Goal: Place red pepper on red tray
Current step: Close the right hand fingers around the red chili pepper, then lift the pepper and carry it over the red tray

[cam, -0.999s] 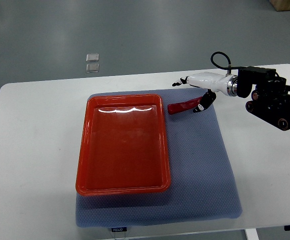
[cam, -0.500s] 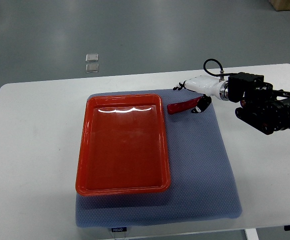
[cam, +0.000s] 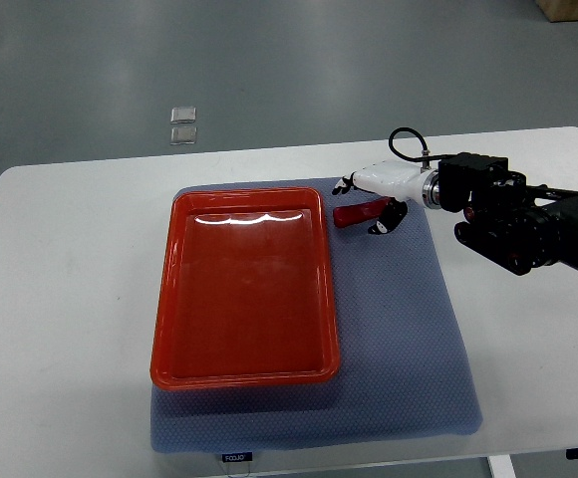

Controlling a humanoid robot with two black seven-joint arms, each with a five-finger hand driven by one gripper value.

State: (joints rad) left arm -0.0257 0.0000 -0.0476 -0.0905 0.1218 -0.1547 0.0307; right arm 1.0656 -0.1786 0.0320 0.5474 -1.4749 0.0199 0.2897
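The red pepper [cam: 353, 213] lies on the blue-grey mat [cam: 409, 329], just right of the red tray's [cam: 244, 373] far right corner. The tray is rectangular and holds nothing. My right hand [cam: 365, 203] comes in from the right edge and hovers over the pepper's right end. Its dark fingers [cam: 383, 223] are spread on either side of the pepper and are not closed on it. The pepper's right end is partly hidden under the hand. The left arm is out of view.
The mat lies on a white table [cam: 60, 299]. My right arm's black forearm [cam: 528, 224] stretches over the table's right side. Two small clear squares [cam: 183, 124] lie on the floor beyond the table.
My right hand has moved left and lowered over the pepper's right end, and the forearm has followed. The pepper and the tray have not moved.
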